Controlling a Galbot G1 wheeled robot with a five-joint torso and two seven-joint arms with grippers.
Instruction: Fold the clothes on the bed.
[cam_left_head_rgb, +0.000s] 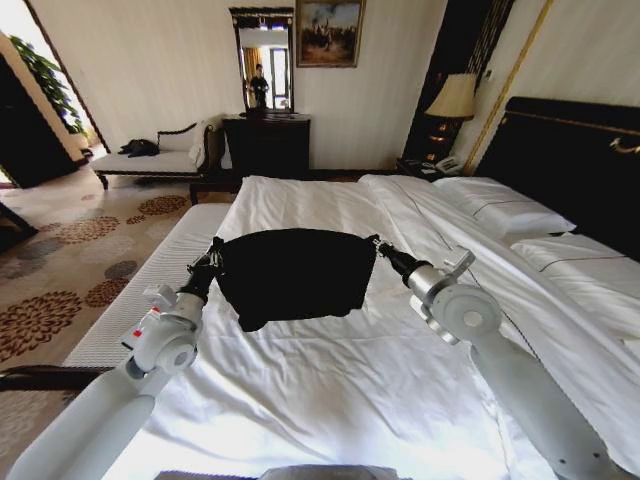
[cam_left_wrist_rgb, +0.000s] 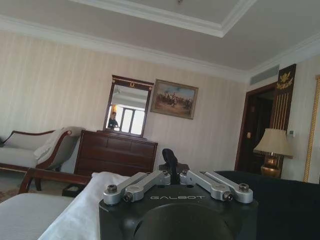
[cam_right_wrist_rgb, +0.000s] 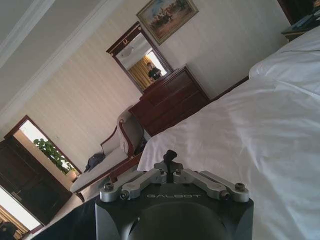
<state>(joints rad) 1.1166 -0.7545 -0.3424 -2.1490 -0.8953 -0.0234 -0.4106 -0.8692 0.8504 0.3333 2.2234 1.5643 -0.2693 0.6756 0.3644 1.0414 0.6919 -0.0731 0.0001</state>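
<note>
Black garment stretched crosswise between both hands.

Both arms are smooth, pale grey-white tubes ending in round silver wrist joints, then narrowing to black forearm sections. The left gripper and the right gripper are black. Close up, each has a matte black housing stamped "GALBOT" in pale letters, silver metal linkage bars fixed with dark screws, and black fingers. A small red mark sits on the left wrist.
</note>
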